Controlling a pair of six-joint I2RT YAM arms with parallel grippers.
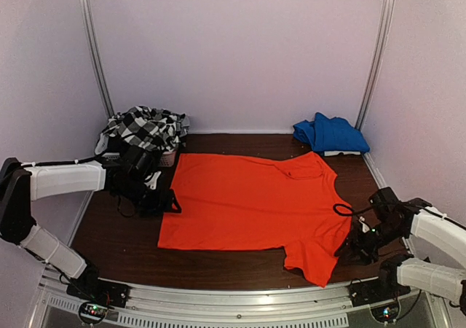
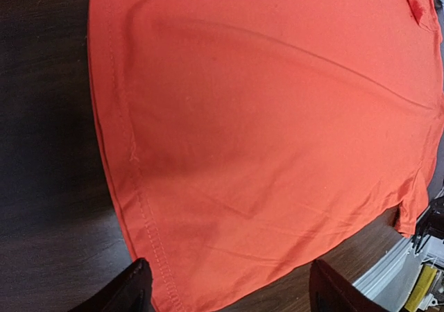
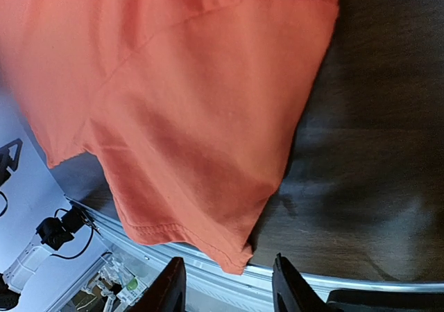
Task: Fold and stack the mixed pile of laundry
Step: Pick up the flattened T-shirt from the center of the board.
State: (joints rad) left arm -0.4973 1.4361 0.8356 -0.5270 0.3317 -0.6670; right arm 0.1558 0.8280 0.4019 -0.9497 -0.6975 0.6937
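An orange-red shirt (image 1: 247,197) from the mixed laundry pile lies spread flat on the dark table (image 1: 116,233). My left gripper (image 1: 164,200) is at its left hem. In the left wrist view it (image 2: 232,295) is open, fingers wide apart, and the hem corner of the shirt (image 2: 263,139) lies between them. My right gripper (image 1: 353,249) is beside the near right sleeve. In the right wrist view it (image 3: 227,288) is open, with the sleeve tip (image 3: 236,260) just ahead of its fingers. A black-and-white checked garment (image 1: 145,127) is heaped at the back left.
A folded blue garment (image 1: 331,133) sits at the back right by the wall. The checked heap rests on a small white basket (image 1: 169,157). The sleeve tip hangs over the metal rail (image 3: 312,281) at the table's near edge. White walls close in three sides.
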